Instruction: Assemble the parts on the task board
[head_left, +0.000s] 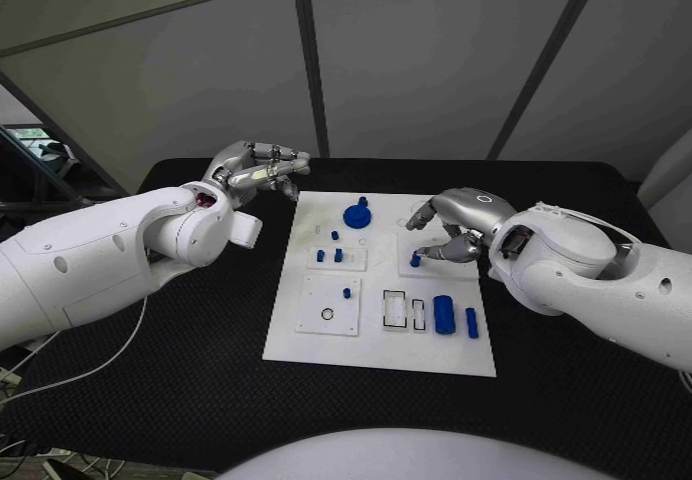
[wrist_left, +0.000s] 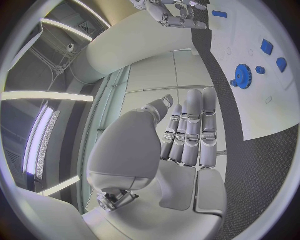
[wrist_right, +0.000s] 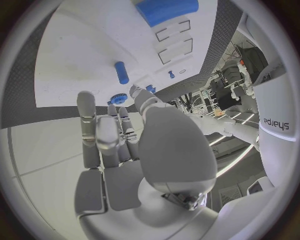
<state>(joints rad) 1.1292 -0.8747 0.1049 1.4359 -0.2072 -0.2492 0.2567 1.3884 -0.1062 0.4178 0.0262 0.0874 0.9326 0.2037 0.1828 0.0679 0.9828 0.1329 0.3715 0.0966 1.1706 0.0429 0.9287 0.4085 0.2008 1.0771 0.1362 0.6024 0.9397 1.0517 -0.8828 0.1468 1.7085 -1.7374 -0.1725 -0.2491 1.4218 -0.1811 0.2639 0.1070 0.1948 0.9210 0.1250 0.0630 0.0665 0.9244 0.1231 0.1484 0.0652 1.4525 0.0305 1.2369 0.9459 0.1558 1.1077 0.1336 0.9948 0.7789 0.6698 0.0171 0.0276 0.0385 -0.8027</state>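
Note:
The white task board lies mid-table with several blue parts on it. A blue gear sits at its far end, small pegs stand just nearer, and a thick cylinder and a slim bar lie at the near right. My right hand hovers over the board's right side, fingers spread, holding nothing. An upright blue peg stands just past its fingertips, untouched. My left hand is raised beside the board's far left corner, fingers straight, holding nothing.
Rectangular slots and a small sub-plate with a hole mark the board's near half. Black table surrounds the board. In the left wrist view the gear and my right hand appear beyond the fingers.

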